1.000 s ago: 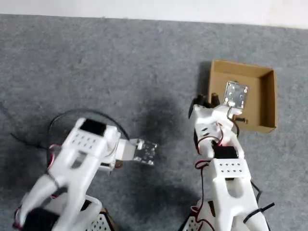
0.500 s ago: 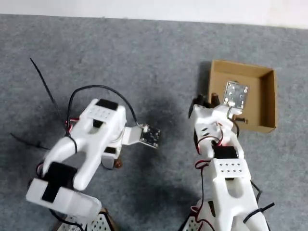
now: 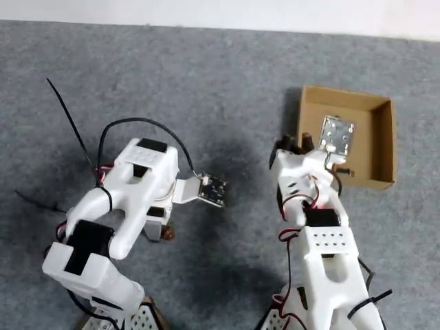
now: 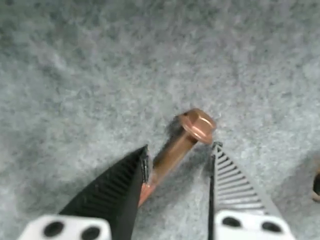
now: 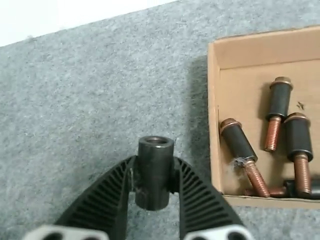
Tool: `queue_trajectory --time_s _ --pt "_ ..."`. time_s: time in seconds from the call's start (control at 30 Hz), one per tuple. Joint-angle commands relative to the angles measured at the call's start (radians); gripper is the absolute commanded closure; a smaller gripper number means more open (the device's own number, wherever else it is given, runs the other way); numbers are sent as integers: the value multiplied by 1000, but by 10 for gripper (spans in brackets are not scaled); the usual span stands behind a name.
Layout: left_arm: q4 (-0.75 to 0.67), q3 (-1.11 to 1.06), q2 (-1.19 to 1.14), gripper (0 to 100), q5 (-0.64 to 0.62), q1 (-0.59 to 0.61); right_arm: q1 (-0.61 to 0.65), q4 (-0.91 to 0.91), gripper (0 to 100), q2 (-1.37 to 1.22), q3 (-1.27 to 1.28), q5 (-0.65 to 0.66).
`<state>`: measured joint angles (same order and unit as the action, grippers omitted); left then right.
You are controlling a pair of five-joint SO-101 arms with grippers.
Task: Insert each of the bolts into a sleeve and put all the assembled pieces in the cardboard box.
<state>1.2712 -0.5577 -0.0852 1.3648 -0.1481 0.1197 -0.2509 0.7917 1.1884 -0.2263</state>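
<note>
Copper-coloured metal bolt with a hexagonal flanged head [image 4: 186, 139] lies on its side on the grey felt-covered worktop [image 3: 206, 82], at about seven o'clock in the high view. The left claw [image 4: 181, 149] hangs directly over it, its ribbed black fingers parted wide with the bolt between them. One fingertip seems to touch the shank near its threaded end; the other stands just apart from the head. Nothing is gripped yet. The bolt lies slantwise across the gap, so closing would probably pinch the shank, though it might swing the bolt first.

The right claw [image 5: 154, 163] is closed firmly around a short black cylindrical metal sleeve [image 5: 155, 150]. The sleeve is held with its open bore facing the wrist camera, likely presented so that a bolt can be fed straight in.

An open brown cardboard box [image 5: 214, 115] sits at about two o'clock on the worktop, just beside the right claw. At least three assembled pieces [image 5: 239, 142], copper bolts inside black sleeves, lie loose on its floor. Holding the sleeve close to the box should keep the final drop short.
</note>
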Motion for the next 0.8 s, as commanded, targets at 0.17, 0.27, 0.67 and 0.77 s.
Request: queue_trajectory --time_s 0.17,0.27,0.67,0.77 --pt "-9 38 4 894 342 24 -8 33 991 27 -13 9" --pt "-6 38 4 972 342 24 -10 33 991 27 -13 9" --pt "-2 42 4 989 299 22 -10 33 991 27 -12 9" --pt "-6 47 12 989 249 19 -10 33 991 25 -12 9"
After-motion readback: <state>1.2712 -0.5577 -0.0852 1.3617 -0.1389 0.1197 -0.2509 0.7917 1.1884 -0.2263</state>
